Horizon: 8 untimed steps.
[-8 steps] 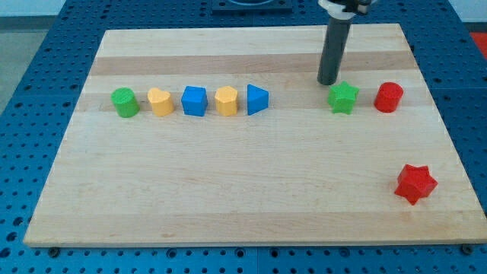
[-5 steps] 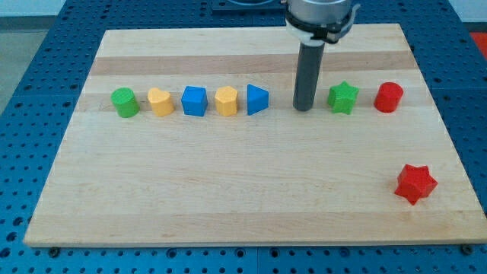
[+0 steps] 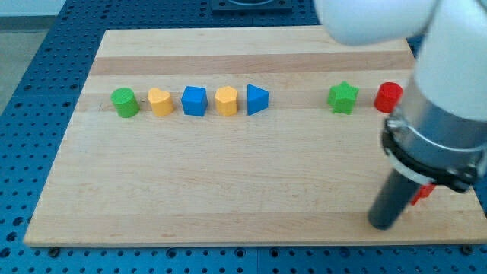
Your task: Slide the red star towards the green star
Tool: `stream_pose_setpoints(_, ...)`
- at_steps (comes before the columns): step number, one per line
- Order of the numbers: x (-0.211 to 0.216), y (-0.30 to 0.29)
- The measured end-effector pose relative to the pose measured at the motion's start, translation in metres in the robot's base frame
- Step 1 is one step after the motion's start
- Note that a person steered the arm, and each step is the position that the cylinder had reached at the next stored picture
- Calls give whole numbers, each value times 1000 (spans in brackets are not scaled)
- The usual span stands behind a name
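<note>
my tip point(image 3: 380, 225) — view's left of red star point(image 3: 423, 192), mostly hidden | red cylinder point(image 3: 389, 97) beside green star point(image 3: 343, 98)

**Arm: visible parts**

- Upper housing: white, smooth and rounded, blurred at the view's top right.
- Wrist section: grey cylinder beneath the white shell.
- Collar: black ring with a thin pale edge line, encircling the grey section.
- Rod: dark, straight, cylindrical, matte.
- Tip point(image 3: 381, 224): blunt, dark, round end.
</note>
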<state>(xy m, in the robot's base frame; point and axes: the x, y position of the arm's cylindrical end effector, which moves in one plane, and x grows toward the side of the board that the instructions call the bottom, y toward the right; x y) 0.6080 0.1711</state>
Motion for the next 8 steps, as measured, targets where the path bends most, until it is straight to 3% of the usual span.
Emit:
stream_pose_setpoints(2,3,66)
stream_pose_setpoints(4,-29,72)
stream_pose_setpoints(8,-83,-5)
